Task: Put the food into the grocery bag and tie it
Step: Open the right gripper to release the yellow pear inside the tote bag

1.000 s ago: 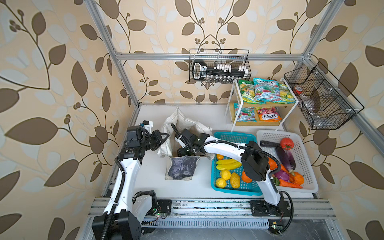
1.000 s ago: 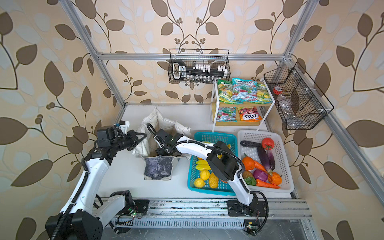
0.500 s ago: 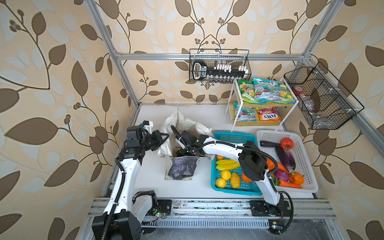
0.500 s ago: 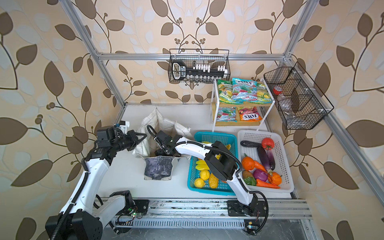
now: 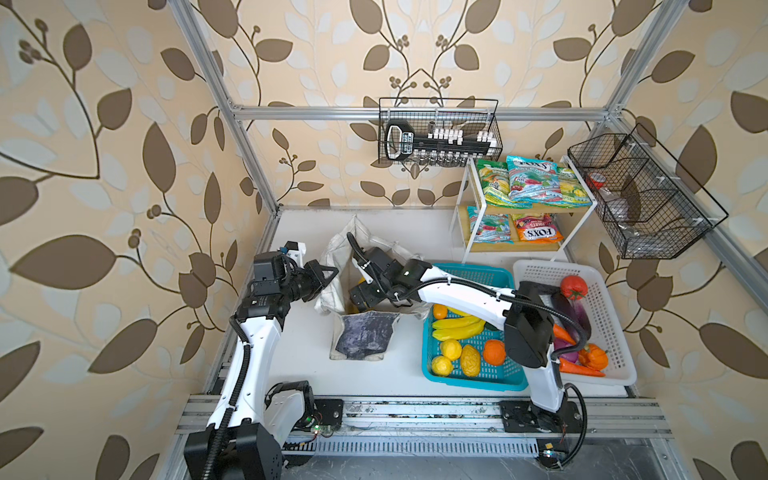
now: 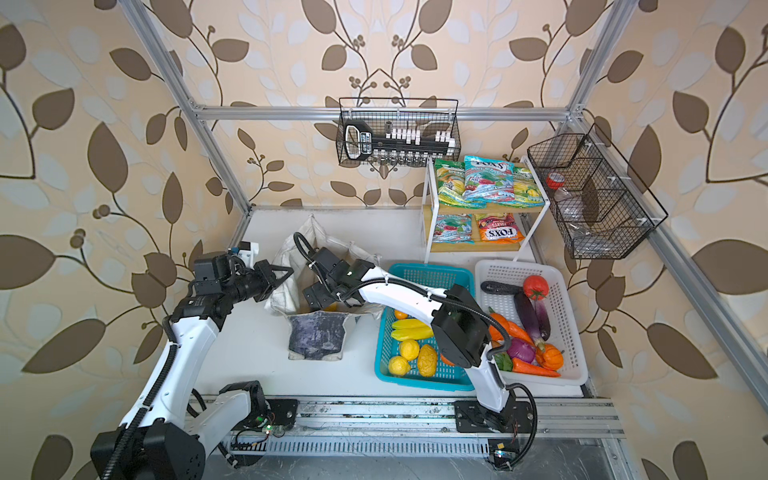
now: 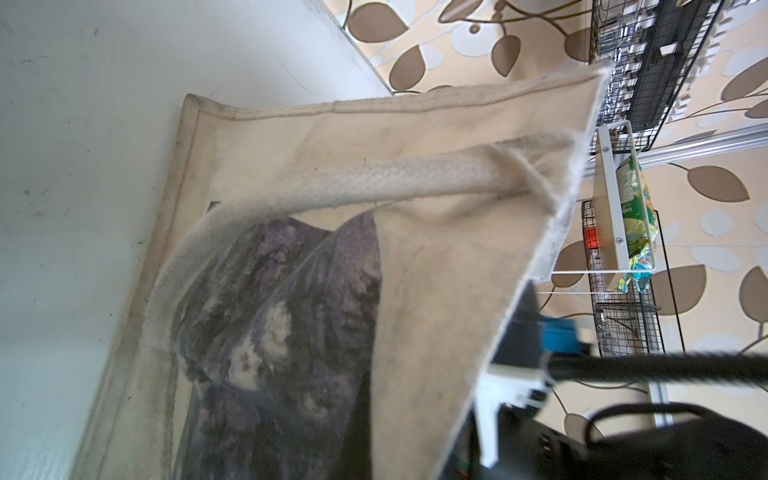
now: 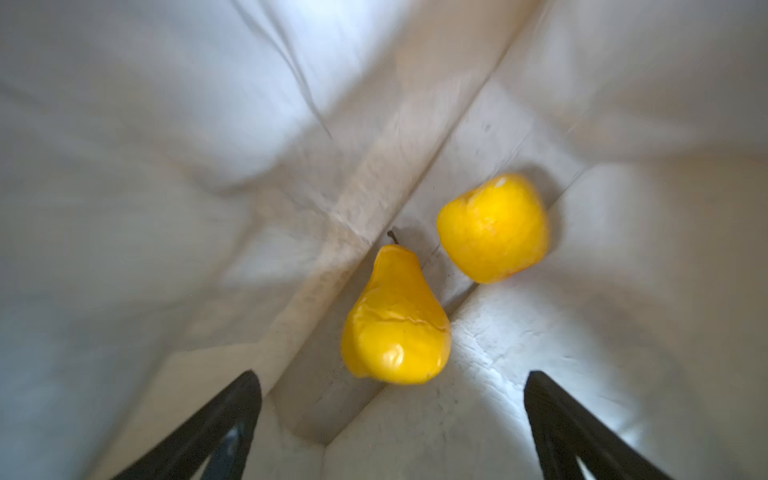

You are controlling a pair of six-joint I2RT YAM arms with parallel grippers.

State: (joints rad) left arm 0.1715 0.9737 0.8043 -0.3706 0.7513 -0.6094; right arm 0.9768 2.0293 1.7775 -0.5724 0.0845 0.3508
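Grocery bag [image 5: 363, 336]: upright on counter [image 5: 309, 345], mouth open.
Left tool [image 5: 330, 276]: open beside the bag, gripping nothing.
Right tool [image 8: 392, 374]: inside bag, jaws wide apart, empty.
Contents: yellow pear [image 8: 395, 320] and rounded yellow fruit [image 8: 494, 228], lying near each other on bag floor.
Bag not yet tied.

In my grocery bag [image 8: 166, 208] I count one yellow pear [image 8: 395, 320] and one rounder yellow fruit [image 8: 494, 228]. Outside it I see five sweet packets [image 5: 530, 180], one blue basket [image 5: 469, 272] and one white basket [image 5: 540, 274].
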